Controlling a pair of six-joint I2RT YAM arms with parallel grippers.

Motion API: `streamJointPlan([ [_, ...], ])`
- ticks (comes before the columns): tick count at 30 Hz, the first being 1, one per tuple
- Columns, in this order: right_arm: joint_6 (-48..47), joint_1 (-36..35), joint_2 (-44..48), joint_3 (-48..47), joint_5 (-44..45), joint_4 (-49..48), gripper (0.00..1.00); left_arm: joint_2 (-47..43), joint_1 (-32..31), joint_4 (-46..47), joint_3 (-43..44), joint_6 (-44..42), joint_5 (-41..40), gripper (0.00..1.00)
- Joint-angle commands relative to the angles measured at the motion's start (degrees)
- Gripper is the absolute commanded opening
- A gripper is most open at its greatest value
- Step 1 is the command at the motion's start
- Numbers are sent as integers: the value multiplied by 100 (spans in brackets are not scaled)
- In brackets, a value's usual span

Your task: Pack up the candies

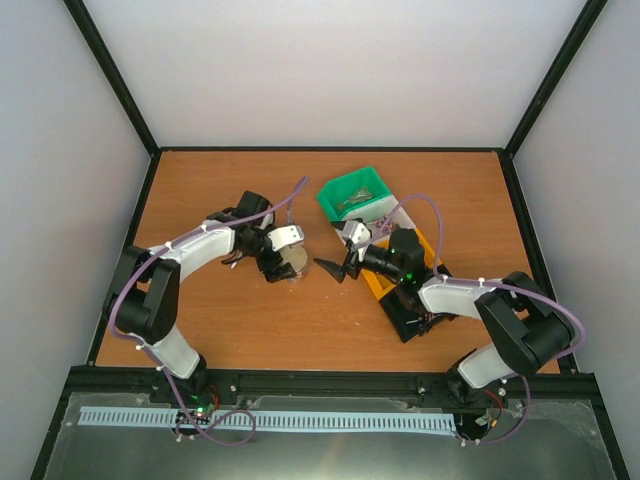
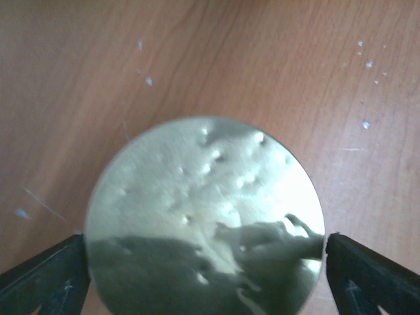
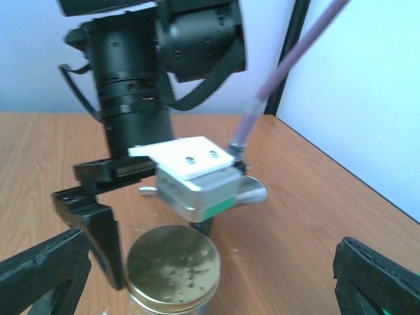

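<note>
A small clear jar with a gold lid stands on the table. The lid fills the left wrist view and shows low in the right wrist view. My left gripper comes down over the jar, with one finger loosely on each side of the lid. My right gripper is wide open and empty, just right of the jar and pointing at it. Tiny coloured candies show in the white bin beside the orange bin. I cannot tell what is inside the jar.
A metal scoop lies on the table behind the left gripper. A green bin stands at the back centre. An orange bin and a black bin lie under the right arm.
</note>
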State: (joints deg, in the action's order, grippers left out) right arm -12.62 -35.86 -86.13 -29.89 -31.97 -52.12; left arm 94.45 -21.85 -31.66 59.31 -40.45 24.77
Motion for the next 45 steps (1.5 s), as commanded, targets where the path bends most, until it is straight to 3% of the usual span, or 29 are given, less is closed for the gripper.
streamJointPlan([
  [1, 96, 246, 288, -531, -31, 1338, 100, -107, 66, -873, 246, 556, 30, 100],
  [8, 241, 654, 582, -1353, -276, 2688, 100, -381, 66, -1236, 854, 970, 289, 100],
  [18, 272, 921, 538, -3746, -164, 5407, 100, -618, 67, -1952, 2427, 1474, 239, 100],
  [25, 729, 1750, 713, -4452, -609, 6055, 100, -1213, 132, -1792, 2459, 1844, -288, 100],
  [37, 1095, 3758, 650, -4384, -1603, 6704, 100, -1493, 2237, -1652, 2283, 2643, 1028, 100],
  [45, 1173, 5173, 187, -3939, -2279, 6699, 100, -1338, 3235, -1237, 1624, 2796, 1230, 100],
])
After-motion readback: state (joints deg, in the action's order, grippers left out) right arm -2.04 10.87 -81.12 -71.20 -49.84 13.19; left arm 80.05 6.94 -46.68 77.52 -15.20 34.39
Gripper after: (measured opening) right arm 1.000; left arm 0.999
